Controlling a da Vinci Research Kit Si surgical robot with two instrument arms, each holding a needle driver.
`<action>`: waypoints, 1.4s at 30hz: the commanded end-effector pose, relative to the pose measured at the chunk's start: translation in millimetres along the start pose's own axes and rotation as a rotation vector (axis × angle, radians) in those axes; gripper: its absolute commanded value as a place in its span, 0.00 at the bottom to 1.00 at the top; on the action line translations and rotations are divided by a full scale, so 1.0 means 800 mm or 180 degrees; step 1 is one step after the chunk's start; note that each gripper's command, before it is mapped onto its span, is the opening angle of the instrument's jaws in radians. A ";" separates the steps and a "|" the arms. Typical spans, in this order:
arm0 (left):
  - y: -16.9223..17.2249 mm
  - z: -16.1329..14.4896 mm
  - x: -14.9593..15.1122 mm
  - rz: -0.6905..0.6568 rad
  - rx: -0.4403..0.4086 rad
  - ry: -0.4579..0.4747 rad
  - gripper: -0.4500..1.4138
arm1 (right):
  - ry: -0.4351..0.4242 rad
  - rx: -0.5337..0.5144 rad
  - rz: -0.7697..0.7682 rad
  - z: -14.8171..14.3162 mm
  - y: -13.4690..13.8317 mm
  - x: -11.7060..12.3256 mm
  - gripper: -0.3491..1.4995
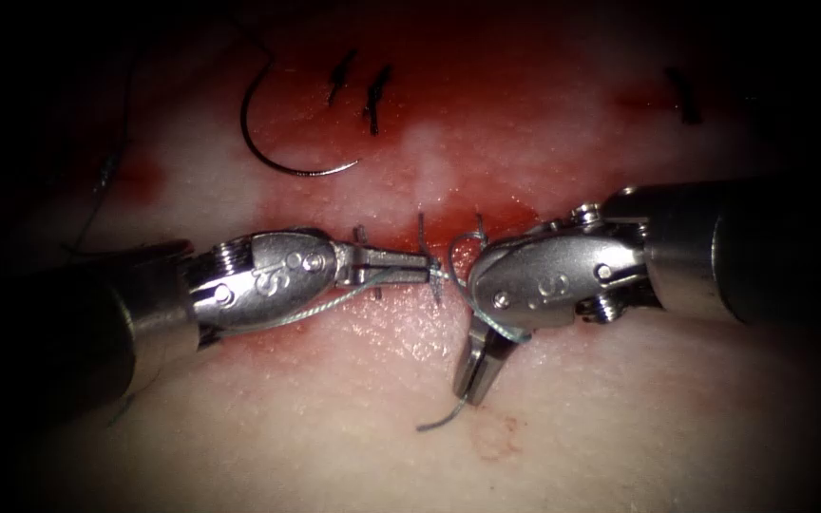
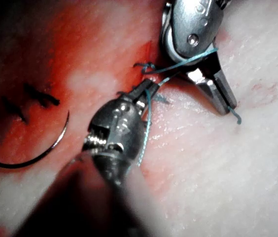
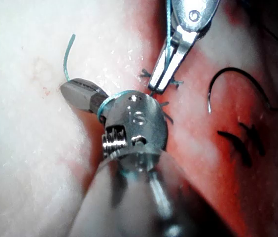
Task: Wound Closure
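The curved needle (image 1: 244, 123) (image 2: 35, 160) (image 3: 232, 69) lies loose on the tissue (image 1: 620, 418), on the far side of the cut (image 1: 515, 220) at the left, held by neither tool. My left tool (image 1: 420, 266) (image 2: 149, 89) reaches in over the cut, shut on the teal thread (image 1: 334, 302). My right tool (image 1: 472, 389) (image 3: 70, 91) points down on the near side, with a loop of thread (image 1: 491, 328) (image 3: 102, 106) wound round its jaws. They are shut on the short thread tail (image 1: 439, 418) (image 3: 67, 54).
Short stitch ends (image 1: 422, 228) stand up along the cut between the tools. Dark cut ends of thread (image 1: 377, 95) (image 1: 686, 95) sit farther back in the red fluid (image 1: 486, 114). A long strand of thread (image 1: 106, 171) trails off at the far left.
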 end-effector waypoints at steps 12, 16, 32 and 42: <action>0.0050 0.0016 -0.0010 0.0063 -0.0019 0.0002 0.00 | 0.0701 -0.0346 0.0427 -0.0049 0.0020 -0.0004 0.00; 0.0072 0.0017 0.0000 0.0068 -0.0055 -0.0006 0.00 | 0.0918 -0.0513 0.0549 -0.0075 0.0023 -0.0005 0.00; 0.0206 0.0015 0.0083 0.0086 -0.0282 0.0066 0.00 | 0.0993 -0.0976 0.0854 -0.0145 0.0048 -0.0052 0.00; 0.0264 0.0013 0.0124 0.0131 -0.0405 0.0130 0.00 | 0.0672 -0.1245 0.1102 -0.0169 0.0057 -0.0081 0.00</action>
